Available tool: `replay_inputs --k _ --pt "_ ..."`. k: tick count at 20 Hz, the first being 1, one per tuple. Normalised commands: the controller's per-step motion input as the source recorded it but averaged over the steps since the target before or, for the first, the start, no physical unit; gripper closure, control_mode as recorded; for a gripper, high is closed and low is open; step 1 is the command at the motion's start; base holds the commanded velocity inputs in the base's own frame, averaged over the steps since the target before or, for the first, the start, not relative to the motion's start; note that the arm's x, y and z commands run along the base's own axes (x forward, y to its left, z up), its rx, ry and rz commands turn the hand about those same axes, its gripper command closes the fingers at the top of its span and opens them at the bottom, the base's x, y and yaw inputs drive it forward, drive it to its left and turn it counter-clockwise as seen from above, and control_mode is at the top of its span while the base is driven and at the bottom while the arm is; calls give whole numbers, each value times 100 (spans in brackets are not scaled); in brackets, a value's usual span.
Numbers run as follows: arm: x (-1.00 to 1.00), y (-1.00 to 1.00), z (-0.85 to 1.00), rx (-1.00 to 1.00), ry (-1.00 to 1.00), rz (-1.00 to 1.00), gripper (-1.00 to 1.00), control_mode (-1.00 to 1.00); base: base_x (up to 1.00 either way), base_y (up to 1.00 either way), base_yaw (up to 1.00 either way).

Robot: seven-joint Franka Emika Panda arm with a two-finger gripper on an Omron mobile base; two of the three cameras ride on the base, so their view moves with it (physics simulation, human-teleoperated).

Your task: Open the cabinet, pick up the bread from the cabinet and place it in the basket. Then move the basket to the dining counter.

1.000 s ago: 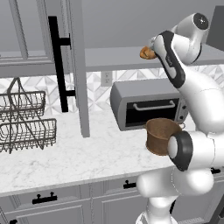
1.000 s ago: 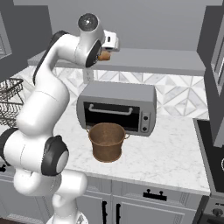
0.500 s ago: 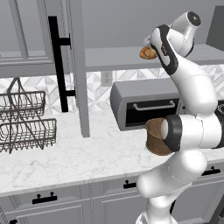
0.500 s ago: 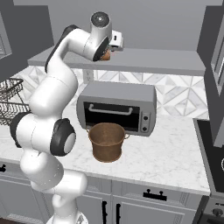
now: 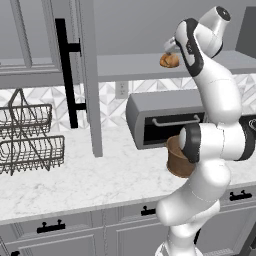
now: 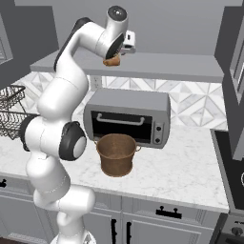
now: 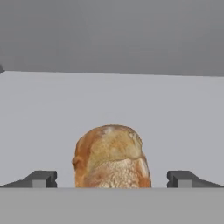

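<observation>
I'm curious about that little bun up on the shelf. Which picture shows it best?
The hand view: the bread sits close and central, between the open fingertips. Both base views show it small on the shelf, partly behind the arm only in the right one.

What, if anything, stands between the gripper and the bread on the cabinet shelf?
Nothing visible does. In the hand view the bread sits centred between the two dark fingertips, which stand wide apart on either side of it, with bare grey shelf around it. The gripper is at the bread, jaws open, not yet closed on it.
</observation>
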Motion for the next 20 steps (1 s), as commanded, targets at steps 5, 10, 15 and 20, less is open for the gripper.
replay_inputs --k 5,10,15,20 --pt "0 3 -9 0 0 8 -100 -100 0 0 0" --pt "0 14 -19 -1 0 3 -100 -100 0 0 0" --pt "0 12 -12 -1 0 0 -100 -100 0 0 0" --pt "0 4 -12 -2 0 0 -100 -100 0 0 0"
